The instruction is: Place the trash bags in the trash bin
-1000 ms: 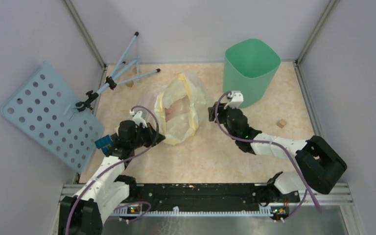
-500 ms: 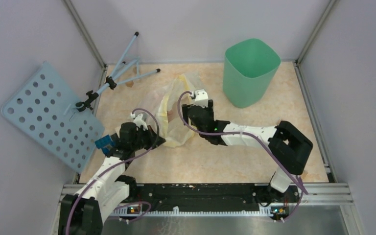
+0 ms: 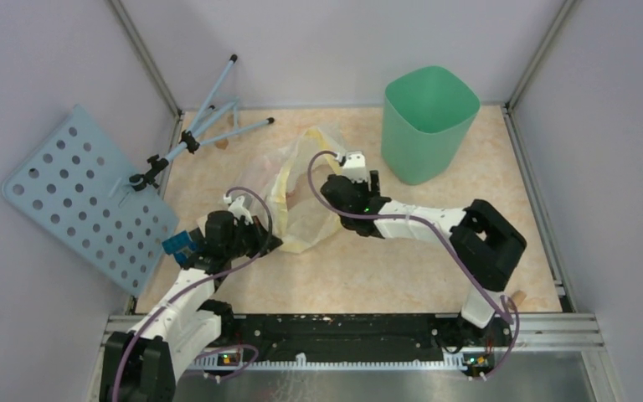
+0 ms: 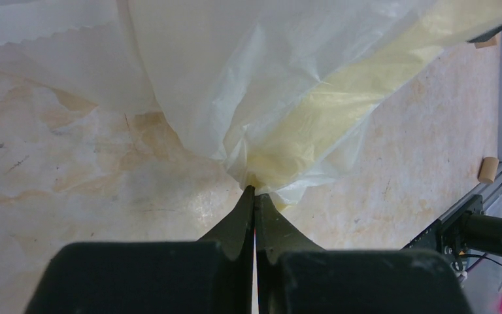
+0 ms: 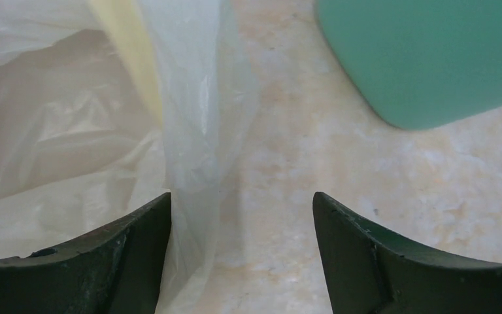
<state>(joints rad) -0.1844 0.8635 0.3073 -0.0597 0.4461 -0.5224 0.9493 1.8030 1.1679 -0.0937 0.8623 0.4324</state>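
Two thin bags sit nested mid-table, the pink trash bag (image 3: 299,191) inside the yellow bag (image 3: 310,228), apart from the trash bin (image 3: 419,152). We judge it limp and slippery, best pinched at a bunched fold. Our left gripper (image 4: 255,195) clamps the yellow bag's corner; our right gripper (image 5: 242,197) gapes empty.

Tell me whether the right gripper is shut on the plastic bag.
No, the right gripper has its fingers wide apart, with the edge of the pale-yellow plastic bag by one finger and table showing between them.

Bare table (image 5: 314,163) is lying open between the yellow bag (image 5: 125,62) and the trash bin (image 5: 431,59). The bag is crowding the right gripper (image 5: 242,206), perhaps touching it.
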